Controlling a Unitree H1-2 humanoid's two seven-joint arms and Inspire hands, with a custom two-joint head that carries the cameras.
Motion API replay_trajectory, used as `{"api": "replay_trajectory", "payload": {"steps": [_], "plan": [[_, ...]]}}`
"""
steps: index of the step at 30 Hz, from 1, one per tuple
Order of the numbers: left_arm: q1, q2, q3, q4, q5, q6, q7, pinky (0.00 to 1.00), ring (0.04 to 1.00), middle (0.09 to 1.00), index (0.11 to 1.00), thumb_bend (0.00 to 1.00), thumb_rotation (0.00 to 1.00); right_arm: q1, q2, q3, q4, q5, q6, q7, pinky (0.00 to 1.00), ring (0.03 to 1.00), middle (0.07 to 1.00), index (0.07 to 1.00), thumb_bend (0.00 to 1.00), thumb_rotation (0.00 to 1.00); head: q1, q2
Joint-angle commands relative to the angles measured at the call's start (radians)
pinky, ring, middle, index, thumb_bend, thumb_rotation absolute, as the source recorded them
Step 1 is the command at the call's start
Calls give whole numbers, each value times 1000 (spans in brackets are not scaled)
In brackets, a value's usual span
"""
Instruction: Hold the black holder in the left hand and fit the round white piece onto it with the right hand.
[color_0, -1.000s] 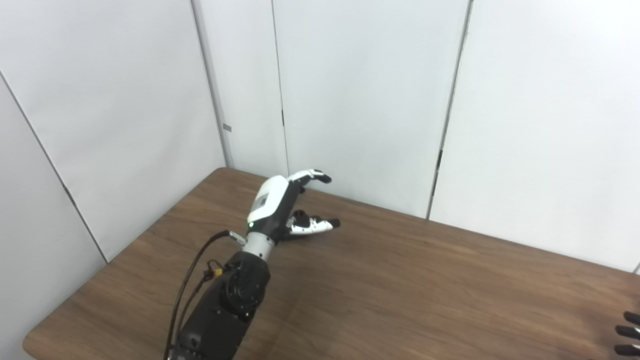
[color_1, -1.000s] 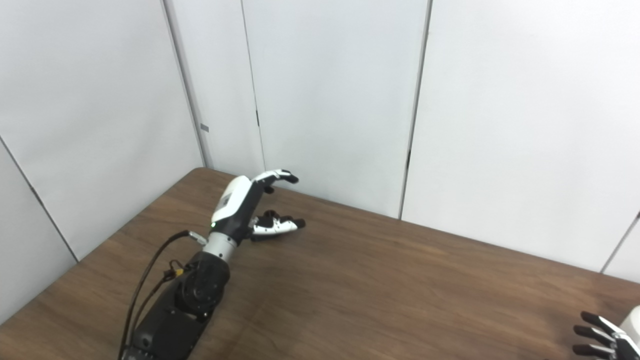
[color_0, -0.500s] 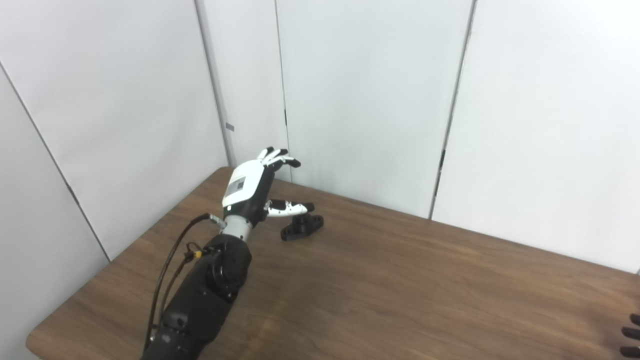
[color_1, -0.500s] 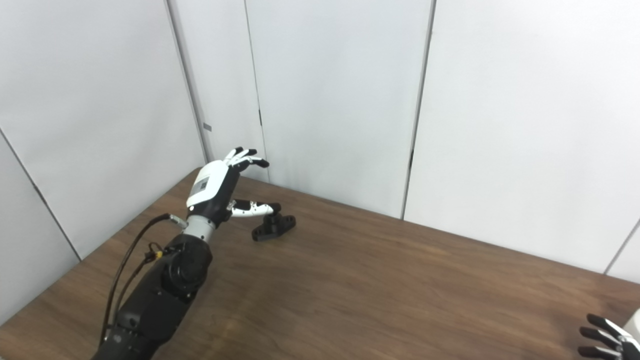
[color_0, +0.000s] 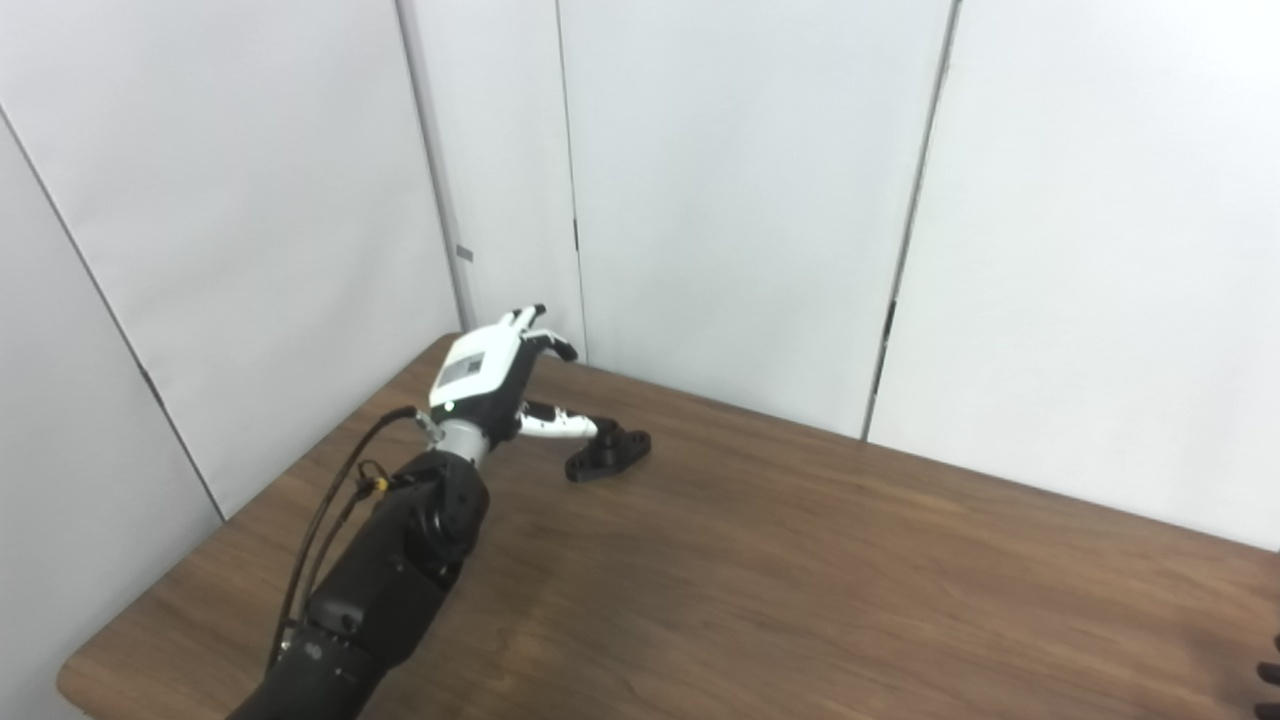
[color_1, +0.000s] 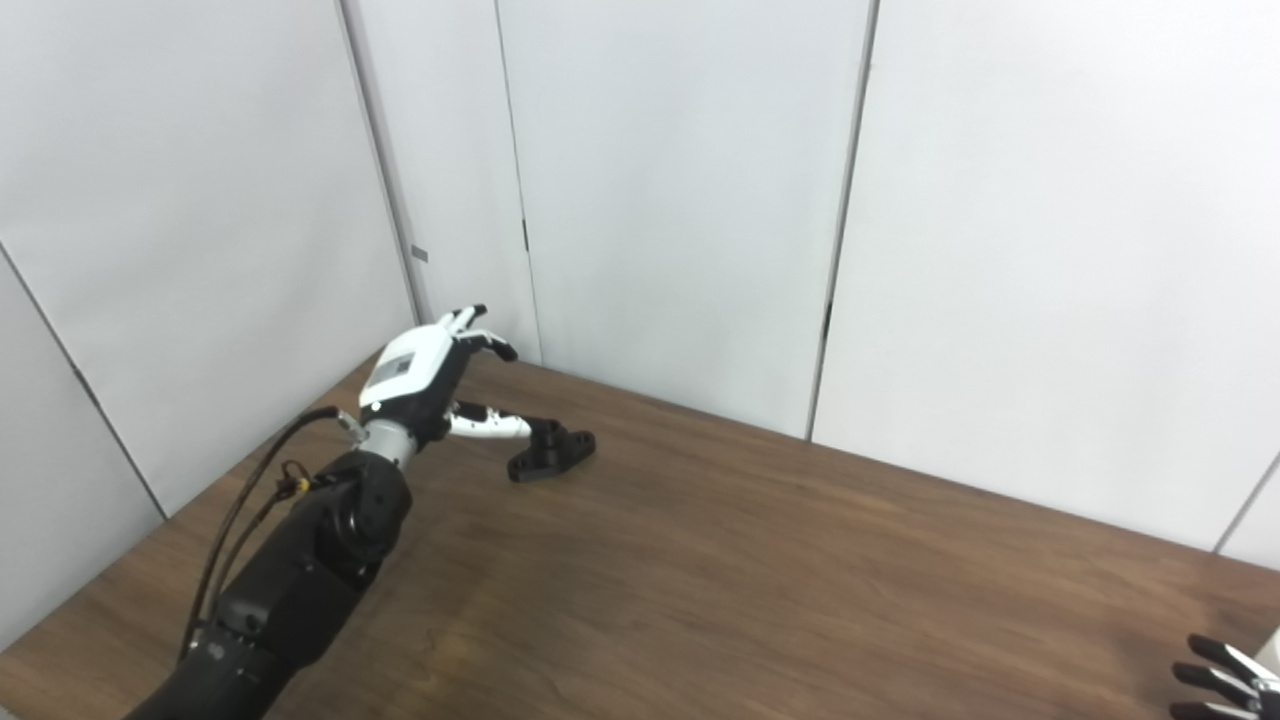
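White wall panels (color_0: 740, 200) stand behind a brown wooden surface (color_0: 800, 580) that runs out of frame at the bottom and right. The left arm (color_0: 390, 580), black and cabled, reaches to the far left corner. Its left hand (color_0: 490, 375) is released, fingers spread and raised, thumb stretched toward the black holder (color_0: 608, 455), the tip at or just short of it; contact is hard to make out. The holder lies on the surface, ungrasped. The right hand (color_1: 1225, 675) is cut off at the lower right edge, dark fingertips showing, spread apart, with part of its white body. No round white piece shows.
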Motion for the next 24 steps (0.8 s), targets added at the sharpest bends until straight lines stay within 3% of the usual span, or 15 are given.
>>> {"api": "replay_trajectory", "payload": {"steps": [1,12,21,24], "plan": [[-37,44,0,-6,15,7,7,982,1000,999,708,1000,478,-31,-15,-11,-42,4,-6,-2,484,597,703,764,509,87,1,2],[-67,54,-60,109,37,-7,32,972,1000,1000,738,1000,642,-25,-16,-13,-46,1,-9,3,478,591,704,767,504,95,-2,11],[-75,47,-79,151,12,8,16,999,1000,1000,721,1000,536,-17,-15,-16,-52,4,-5,4,463,580,697,762,510,149,-4,15],[-83,50,-91,179,21,4,23,1000,1000,1000,720,1000,548,-16,-14,-16,-54,5,-4,5,457,572,694,762,510,138,-5,16]]}}
